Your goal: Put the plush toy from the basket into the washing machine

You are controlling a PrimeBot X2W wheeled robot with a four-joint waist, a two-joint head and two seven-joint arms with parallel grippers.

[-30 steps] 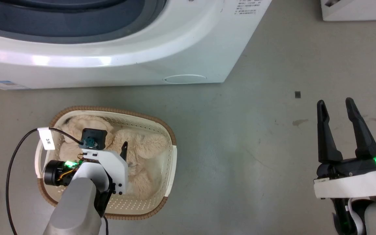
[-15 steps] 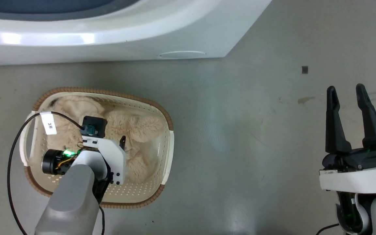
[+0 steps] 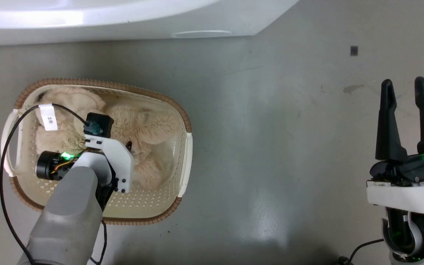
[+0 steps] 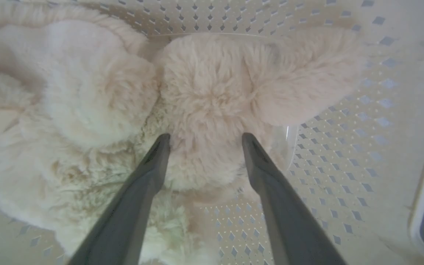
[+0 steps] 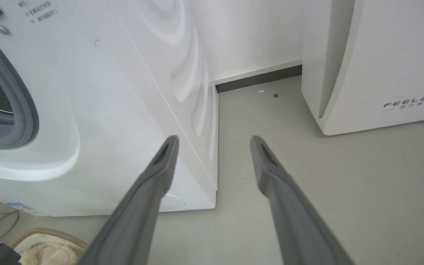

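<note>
Plush toy (image 3: 149,125) lies in the basket (image 3: 187,147), long axis along the basket's length, left to right in head view. A small dark patch shows at its far-left end.

My left gripper (image 4: 205,137) points down into the basket, forearm coming up from lower left, wrist bent over. Its jaws are apart, straddling a fluffy lobe, tips at the fur.

My right gripper (image 3: 403,81) hangs over bare floor (image 3: 271,129), well apart from the basket. Its jaws are apart too, fingers aimed toward the washing machine (image 3: 123,22).
</note>
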